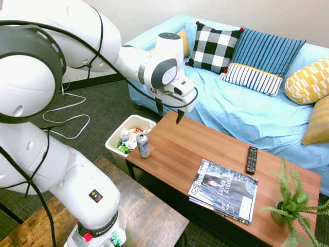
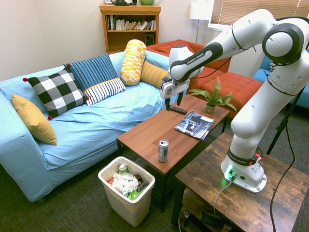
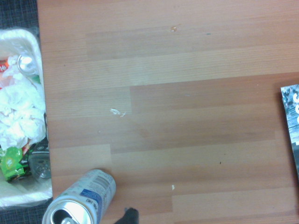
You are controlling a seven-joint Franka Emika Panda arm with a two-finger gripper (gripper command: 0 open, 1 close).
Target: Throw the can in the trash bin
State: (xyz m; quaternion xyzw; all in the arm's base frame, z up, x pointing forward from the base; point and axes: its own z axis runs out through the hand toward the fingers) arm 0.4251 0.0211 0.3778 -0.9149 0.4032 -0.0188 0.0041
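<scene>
The second exterior view shows a brown bookshelf (image 2: 130,29) and a red sofa (image 2: 235,89) far behind the bench (image 2: 140,134), and the first exterior view does not show them. The wrist view looks down on the can (image 3: 86,198) and shows the dark hole in its top, which I can't make out in the other two views

The can stands up on the bench, near the end that is beside the trash bin (image 1: 116,139). Its top points up, and its long way runs straight up and down. The bin is on the floor, just past that end of the bench, with messy trash in it

The white arm (image 2: 248,31) goes up high, bends, and reaches out over the bench. Its hand part tips down toward the bench top. The fingers (image 1: 169,112) are wide apart and point down above the bench, with nothing between them, and they are not touching the can
</scene>
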